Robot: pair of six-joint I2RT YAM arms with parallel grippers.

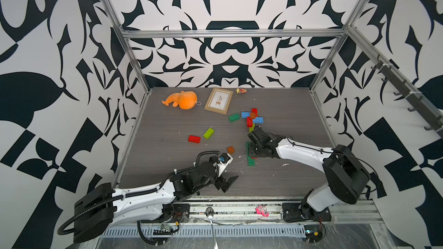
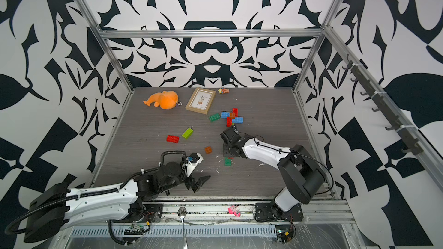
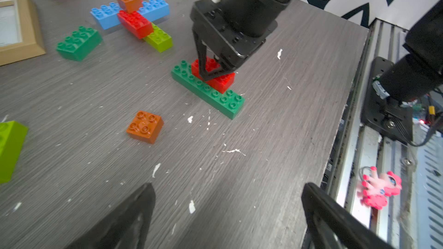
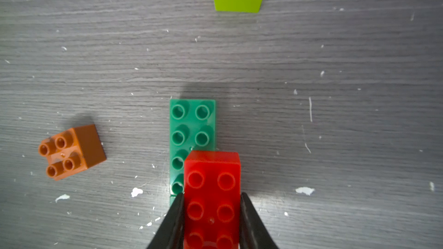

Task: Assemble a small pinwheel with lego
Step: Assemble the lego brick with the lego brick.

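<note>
Grey wood-grain tabletop (image 1: 167, 164), flecked with white, is boxed in by black-and-white patterned walls and an aluminium frame. A picture frame (image 1: 218, 101) is laid flat at the back with a plant print held inside it. An orange plush (image 1: 183, 100) is seen just beside it.

The right gripper (image 4: 212, 196) is pinched on the held red brick (image 4: 212, 180), fingers pressed against its long sides. The brick is placed on or just over a long green bar (image 4: 191, 125) in the right-front part of the table; whether it is seated cannot be told. Both long axes are run roughly parallel, front to back in the top views. The red is shifted sideways, so one row of green studs shows beside it. Studs are faced up.

The left gripper (image 3: 229, 185) is spread wide with nothing between its fingers, and is hung over the front of the table near the middle.

A crossed cluster (image 1: 253, 117) of blue, red, lime and orange-brown bricks is seen behind the right gripper. Scattered singly: dark green brick (image 1: 234, 117) just beside the cluster, lime brick (image 1: 208, 133), spare red brick (image 1: 194, 139), and orange-brown square (image 1: 230, 149) between the two grippers.
</note>
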